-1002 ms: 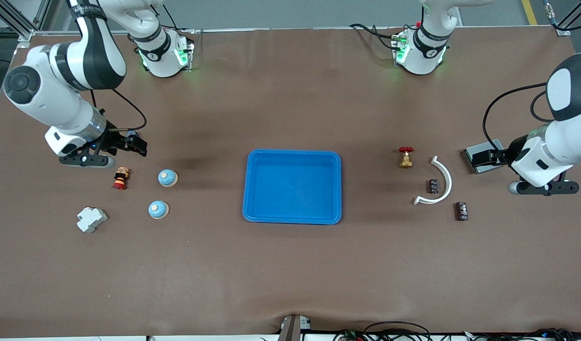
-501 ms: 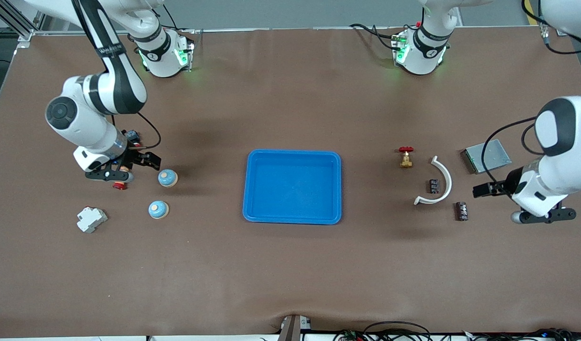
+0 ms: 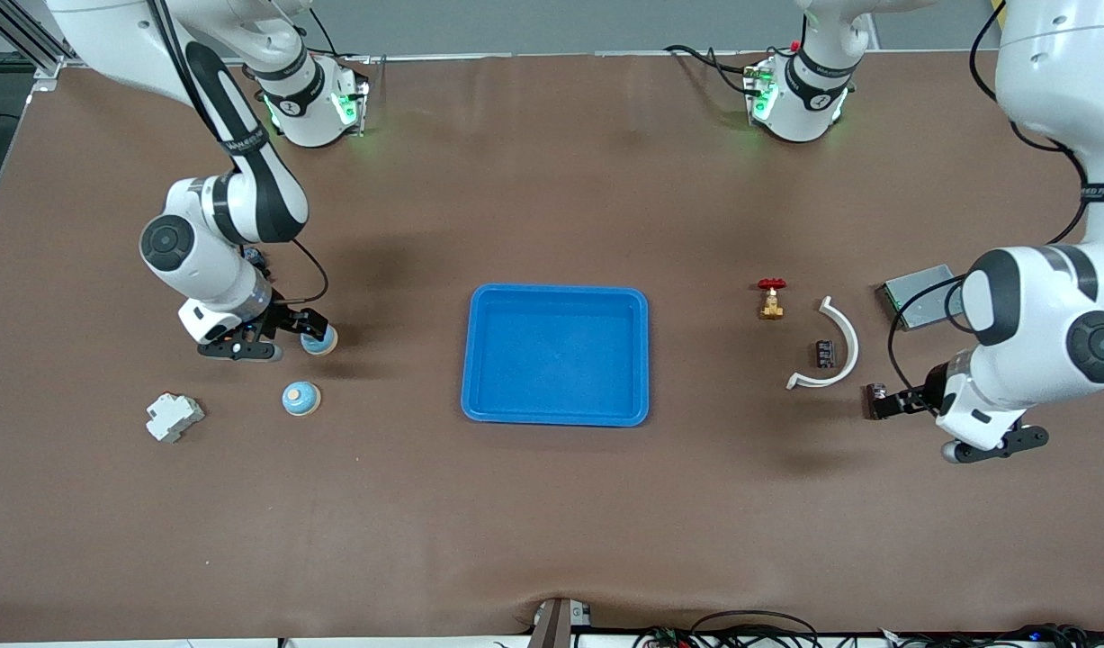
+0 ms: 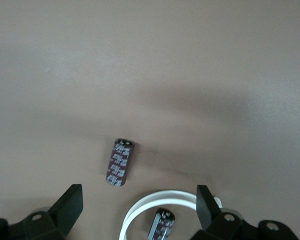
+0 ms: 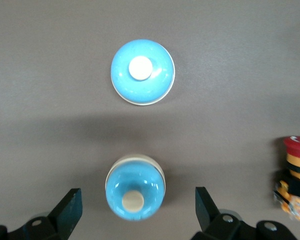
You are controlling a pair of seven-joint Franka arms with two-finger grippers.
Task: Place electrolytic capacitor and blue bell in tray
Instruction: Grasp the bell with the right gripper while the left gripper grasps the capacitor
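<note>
The blue tray (image 3: 556, 409) lies mid-table. Two blue bells stand toward the right arm's end. My right gripper (image 3: 309, 325) is open over the bell farther from the camera (image 3: 323, 340), which sits between the fingers in the right wrist view (image 5: 135, 189). The other bell (image 3: 300, 398) stands free and shows in that view too (image 5: 142, 71). My left gripper (image 3: 881, 403) is open over a dark capacitor (image 3: 874, 390), which also shows in the left wrist view (image 4: 120, 161). A second capacitor (image 3: 824, 353) lies inside a white arc (image 3: 845, 346).
A red-handled brass valve (image 3: 771, 298) and a grey metal plate (image 3: 914, 297) lie toward the left arm's end. A white block (image 3: 175, 417) lies toward the right arm's end. A red-and-yellow button (image 5: 296, 180) stands beside the right gripper.
My right gripper moved from beside the button to over the bell. My left gripper moved off the grey plate to over the capacitor nearest the camera.
</note>
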